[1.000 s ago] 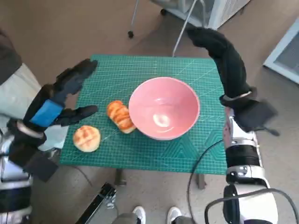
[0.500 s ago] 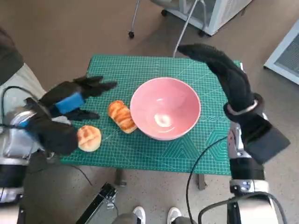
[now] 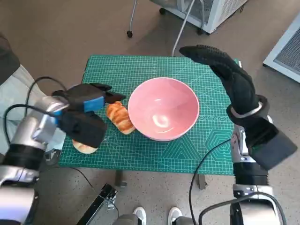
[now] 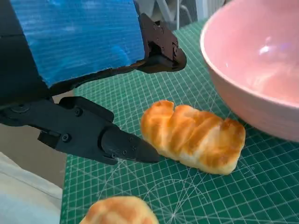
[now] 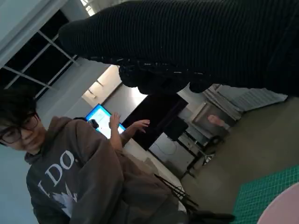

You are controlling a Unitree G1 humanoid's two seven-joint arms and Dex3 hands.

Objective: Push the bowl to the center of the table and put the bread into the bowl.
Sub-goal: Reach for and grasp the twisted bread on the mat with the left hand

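**Left hand closes in on the twisted loaf; bowl already mid-table**

Nearest, at about 7 o'clock on the green mat (image 3: 154, 159): a round bun (image 3: 83, 147), golden and scored on top, now mostly hidden under the left forearm in the head view. A second ago it lay in plain sight.

Just beyond it, the left hand (image 3: 89, 99), blue tape across its back. A second ago it hung off the mat's 9 o'clock edge; it has since swung in and dropped low over the bread. Fingers apart, holding nothing. In the left wrist view one black finger (image 4: 100, 137) lies with its tip right at the end of the bread (image 4: 194, 136), and another arches above it. Contact cannot be judged. Reads as the approach to a grasp, not yet a grip.

The bread itself: long twisted loaf, glossy brown ridges, paler seams, soft-looking. It lies just beside the bowl's 9 o'clock side, nearly touching.

The bowl (image 3: 162, 108): pink, smooth, shiny, deep and round, empty. It sits near the table's centre, so the push looks done and loading remains.

Farthest, at 2 o'clock: the right hand (image 3: 220, 68) in its knitted glove, raised above the mat, fingers extended, holding nothing. It has leaned in over the far corner.

Mat is rubbery with a printed white grid.
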